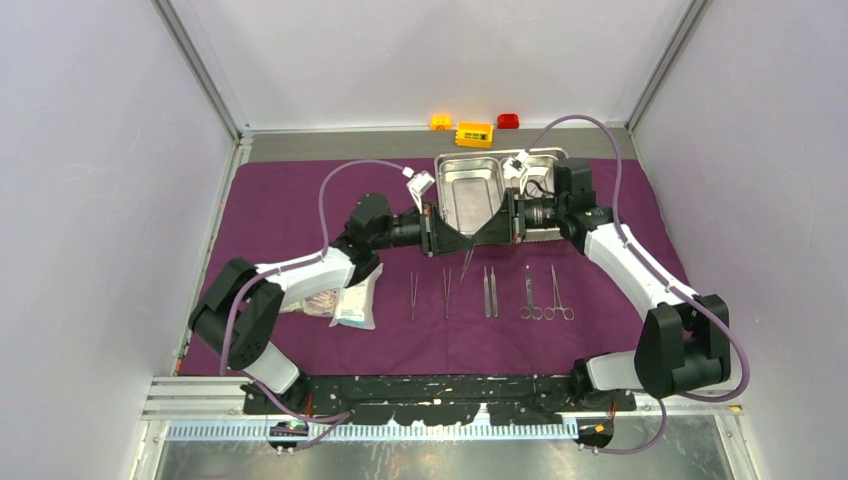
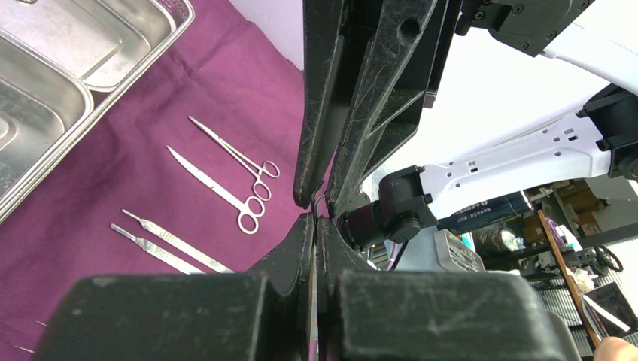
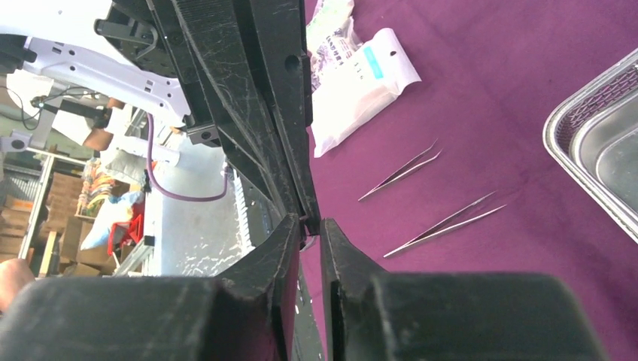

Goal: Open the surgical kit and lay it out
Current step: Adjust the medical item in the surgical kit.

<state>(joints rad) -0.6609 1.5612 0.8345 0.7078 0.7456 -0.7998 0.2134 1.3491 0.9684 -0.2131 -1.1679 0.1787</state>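
Left jaws are shut on tweezers (image 1: 467, 262), dangled lengthwise near-to-far over the cloth (image 1: 300, 190) just near of the tray (image 1: 465, 195). Right jaws, narrowly parted, are set tip-to-tip against them from the right.

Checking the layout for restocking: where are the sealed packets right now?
In the top view, the sealed packets lie on the purple cloth at the left, beside the left arm, just left of the leftmost tweezers.
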